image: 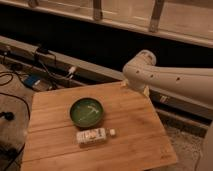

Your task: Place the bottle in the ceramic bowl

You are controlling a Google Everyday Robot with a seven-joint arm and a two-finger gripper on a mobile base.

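The dark-green ceramic bowl (87, 111) stands empty near the middle of the wooden table (135, 135). The pale bottle (92, 135) lies on its side on the table just in front of the bowl, its white cap (112, 132) pointing right. My gripper (136, 89) is at the table's far right edge, mostly hidden behind the white arm joint (142, 70). It is well to the right of and behind the bowl and bottle, touching neither.
The white arm (185, 85) reaches in from the right over the table's far corner. Cables and a blue object (31, 80) lie on the floor at the left. A ledge and a dark wall run behind the table.
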